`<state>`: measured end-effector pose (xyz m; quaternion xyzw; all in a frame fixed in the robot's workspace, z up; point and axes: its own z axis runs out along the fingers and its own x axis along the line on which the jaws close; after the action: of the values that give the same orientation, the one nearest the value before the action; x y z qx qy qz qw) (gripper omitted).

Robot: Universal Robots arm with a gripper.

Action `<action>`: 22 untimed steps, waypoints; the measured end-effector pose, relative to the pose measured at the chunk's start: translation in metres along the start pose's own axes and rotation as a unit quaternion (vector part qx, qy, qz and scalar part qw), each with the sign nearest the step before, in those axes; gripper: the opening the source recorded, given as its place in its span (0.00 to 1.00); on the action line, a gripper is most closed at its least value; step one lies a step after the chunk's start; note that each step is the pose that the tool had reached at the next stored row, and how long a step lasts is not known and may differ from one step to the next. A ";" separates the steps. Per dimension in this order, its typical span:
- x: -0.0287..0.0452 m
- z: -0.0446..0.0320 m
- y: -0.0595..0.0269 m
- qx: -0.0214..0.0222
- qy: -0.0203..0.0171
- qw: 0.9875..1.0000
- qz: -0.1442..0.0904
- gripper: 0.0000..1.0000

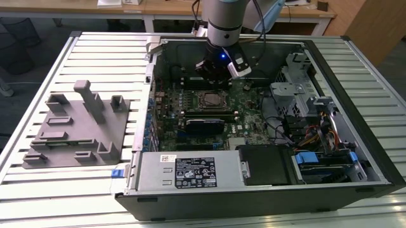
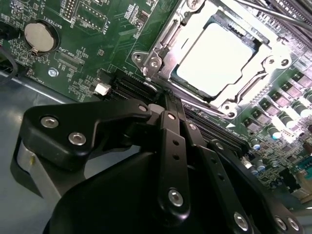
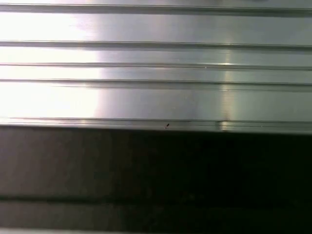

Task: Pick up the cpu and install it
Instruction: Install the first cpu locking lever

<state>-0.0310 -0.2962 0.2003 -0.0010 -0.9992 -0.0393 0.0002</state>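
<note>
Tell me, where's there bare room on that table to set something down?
The slatted table is bare behind the grey tray and in front of it, beside the computer case. Inside the case it is crowded: the gripper hangs near the cpu.

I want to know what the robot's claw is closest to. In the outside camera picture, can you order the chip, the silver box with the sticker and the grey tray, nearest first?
From the gripper:
1. Chip, in its socket just below.
2. Silver box, at the case's front.
3. Grey tray, outside the case, on the exterior view's left.
</note>
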 end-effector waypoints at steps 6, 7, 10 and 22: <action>-0.0015 0.0006 -0.0001 0.000 0.000 1.000 0.000 0.11; -0.0016 0.0009 -0.0001 0.000 0.000 1.000 0.000 0.11; -0.0017 0.0020 -0.0002 0.000 0.000 1.000 0.000 0.11; -0.0017 0.0013 -0.0002 0.008 0.000 1.000 0.000 0.11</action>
<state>-0.0293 -0.2963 0.1990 -0.0011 -0.9995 -0.0309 0.0003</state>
